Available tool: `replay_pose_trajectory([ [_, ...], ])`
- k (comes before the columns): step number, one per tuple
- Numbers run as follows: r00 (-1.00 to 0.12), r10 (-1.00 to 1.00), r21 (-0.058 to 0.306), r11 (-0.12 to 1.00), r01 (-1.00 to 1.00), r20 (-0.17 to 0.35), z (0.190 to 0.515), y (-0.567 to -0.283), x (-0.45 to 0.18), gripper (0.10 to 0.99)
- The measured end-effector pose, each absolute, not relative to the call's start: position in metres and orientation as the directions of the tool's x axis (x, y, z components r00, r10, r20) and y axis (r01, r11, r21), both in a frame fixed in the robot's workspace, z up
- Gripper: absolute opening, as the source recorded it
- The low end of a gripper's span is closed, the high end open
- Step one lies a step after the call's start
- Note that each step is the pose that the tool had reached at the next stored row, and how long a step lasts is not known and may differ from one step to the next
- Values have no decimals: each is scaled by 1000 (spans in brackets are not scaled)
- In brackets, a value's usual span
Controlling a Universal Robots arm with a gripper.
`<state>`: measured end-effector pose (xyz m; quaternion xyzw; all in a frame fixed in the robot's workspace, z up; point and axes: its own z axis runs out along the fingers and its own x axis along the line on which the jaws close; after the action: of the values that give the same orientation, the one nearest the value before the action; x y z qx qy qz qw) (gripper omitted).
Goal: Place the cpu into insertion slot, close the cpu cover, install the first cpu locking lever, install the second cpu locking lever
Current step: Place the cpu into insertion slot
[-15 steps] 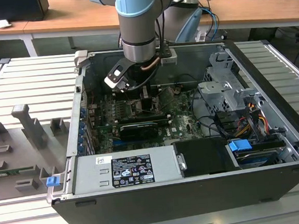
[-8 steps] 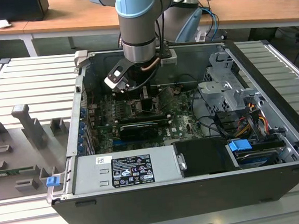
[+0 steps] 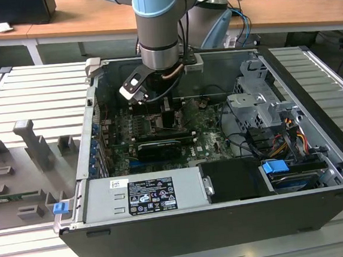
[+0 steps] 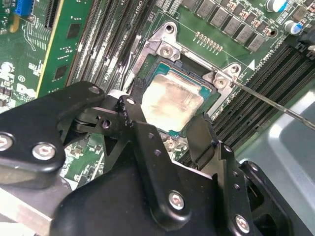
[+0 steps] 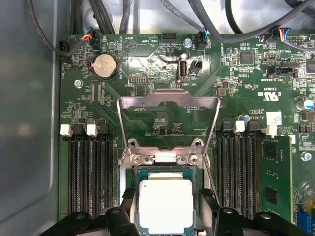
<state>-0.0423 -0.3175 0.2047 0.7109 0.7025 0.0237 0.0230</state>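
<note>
Exterior view: arm reached down into the open case, which lay on a slatted table. The gripper hung low over the green board, behind the grey power supply.

Both wrist views: the cpu lay flat inside the slot, pale metal face up and level with the silver rim. The gripper straddled it. Its black fingers stood open beside two opposite edges of the cpu, with a gap seen on either side, so it was not clamped on the chip.

First wrist view: the cover stood open, tipped back from its hinge on the slot's far edge. The board showed through its window. Memory slots ran along both sides of the slot. A coin cell sat beyond the cover.

Second wrist view: a thin lever stuck out from one slot corner, crossing above the memory slots.
</note>
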Motion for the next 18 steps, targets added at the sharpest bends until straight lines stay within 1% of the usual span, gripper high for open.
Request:
replay_pose_trajectory([
  [4,12,1000,65,-12,998,1,209,-318,-42,616],
  [5,12,1000,65,-12,998,1,210,-318,-42,604],
  [7,12,1000,65,-12,998,1,213,-318,-42,471],
  [8,12,1000,65,-13,998,1,213,-317,-42,349],
  [10,13,1000,65,-13,998,1,214,-318,-42,227],
  [11,13,1000,65,-13,998,1,215,-318,-42,227],
  [12,13,1000,65,-13,998,1,216,-318,-42,110],
  [18,13,1000,65,-13,998,1,219,-317,-42,106],
])
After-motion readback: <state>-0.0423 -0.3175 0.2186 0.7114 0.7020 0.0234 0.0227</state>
